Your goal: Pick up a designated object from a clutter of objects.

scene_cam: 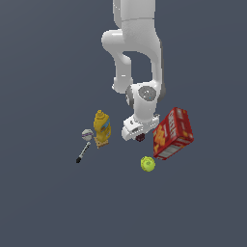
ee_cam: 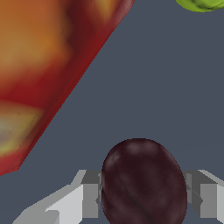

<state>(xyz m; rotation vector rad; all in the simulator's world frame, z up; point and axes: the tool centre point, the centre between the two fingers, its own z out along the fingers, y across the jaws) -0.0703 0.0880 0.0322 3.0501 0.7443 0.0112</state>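
Observation:
The designated object, a dark maroon bumpy ball (ee_cam: 142, 183), fills the space between my gripper's (ee_cam: 143, 197) two grey fingers (ee_cam: 89, 199), which press against its two sides. In the exterior view the same ball (scene_cam: 140, 138) peeks out just under the white gripper (scene_cam: 139, 133), between the yellow bottle (scene_cam: 102, 128) and the red box (scene_cam: 172, 133). The yellow-green ball (scene_cam: 147, 163) lies a little nearer the camera than the gripper, and its edge (ee_cam: 200, 4) shows in the wrist view. Whether the maroon ball is off the floor I cannot tell.
A thin silver-and-black tool (scene_cam: 83, 149) lies at the exterior view's left of the bottle. The red box (ee_cam: 48, 74) looms close beside the gripper in the wrist view. The dark grey floor (scene_cam: 58, 207) spreads all around the clutter.

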